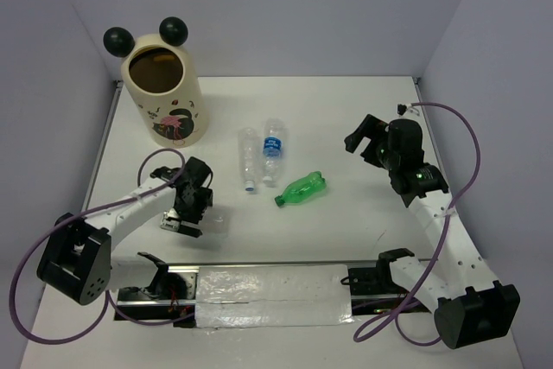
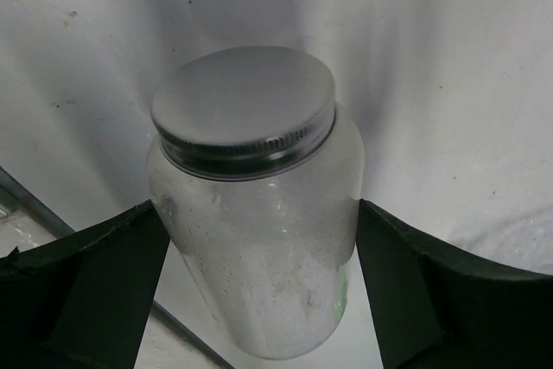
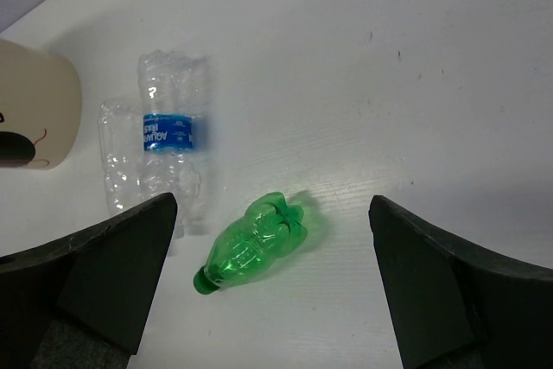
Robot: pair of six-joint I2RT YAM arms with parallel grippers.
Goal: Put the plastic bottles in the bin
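Left jaws wide open either side of the short clear bottle (image 2: 259,239), 8 o'clock on the counter (image 1: 346,110). Right jaws open too, at 2 o'clock.

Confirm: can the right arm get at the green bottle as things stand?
Probably yes. The right tool is open and looks down on the green bottle, which lies on its side on the table. The blue-label bottle lies apart to one side, and nothing sits between tool and bottle.
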